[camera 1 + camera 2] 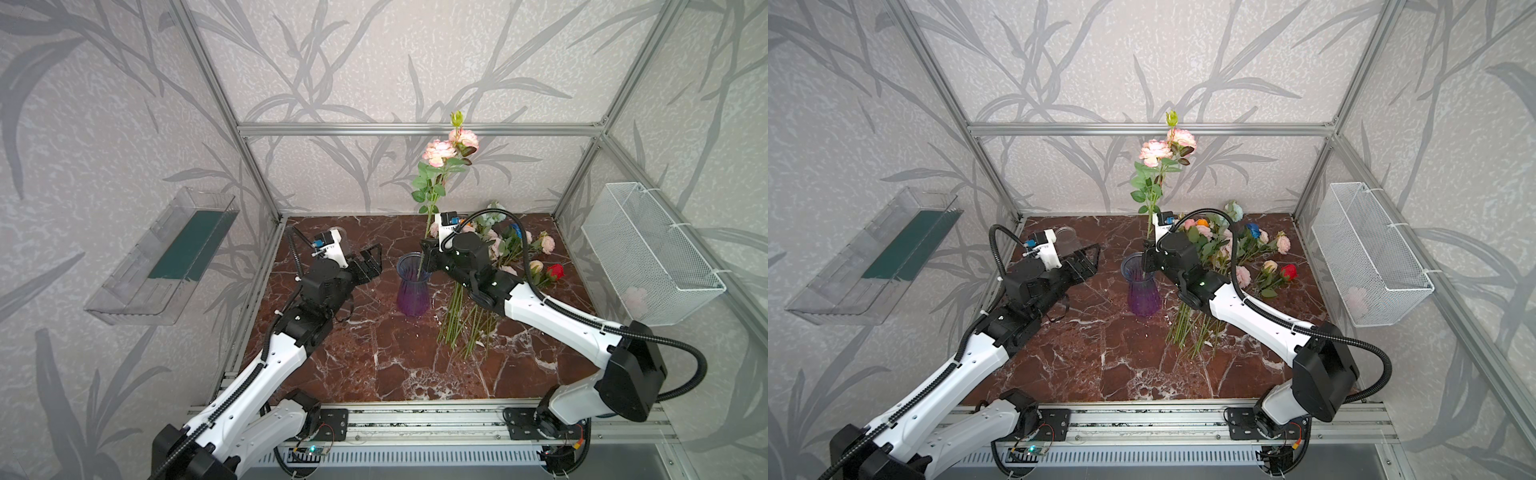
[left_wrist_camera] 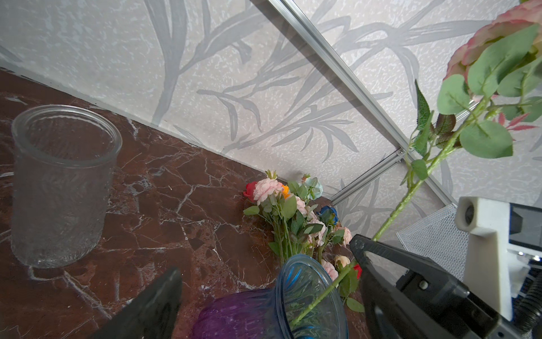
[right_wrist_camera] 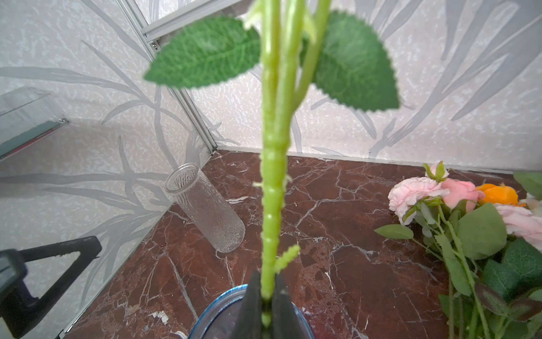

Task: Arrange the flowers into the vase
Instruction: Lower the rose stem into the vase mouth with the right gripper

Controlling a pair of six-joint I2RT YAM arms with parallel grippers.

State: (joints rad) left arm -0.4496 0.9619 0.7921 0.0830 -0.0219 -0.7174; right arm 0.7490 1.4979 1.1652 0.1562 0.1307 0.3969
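Observation:
A purple vase with a blue rim (image 1: 412,286) (image 1: 1142,286) (image 2: 308,296) stands mid-table. My right gripper (image 1: 426,257) (image 1: 1147,259) (image 3: 267,281) hovers over its mouth, shut on the green stem (image 3: 272,205) of a tall pink flower (image 1: 440,151) (image 1: 1156,151). The stem's lower end reaches down into the vase. The other flowers (image 1: 507,249) (image 1: 1233,245) (image 2: 293,211) (image 3: 469,217) lie in a pile right of the vase, partly under the right arm. My left gripper (image 1: 374,264) (image 1: 1090,262) (image 2: 265,258) is open and holds nothing, just left of the vase.
A clear ribbed glass jar (image 1: 337,233) (image 1: 1067,235) (image 2: 61,185) (image 3: 205,211) stands at the back left corner, behind the left wrist. A white wire basket (image 1: 648,253) (image 1: 1370,253) hangs on the right wall. A clear plastic shelf (image 1: 166,257) (image 1: 876,257) hangs on the left wall.

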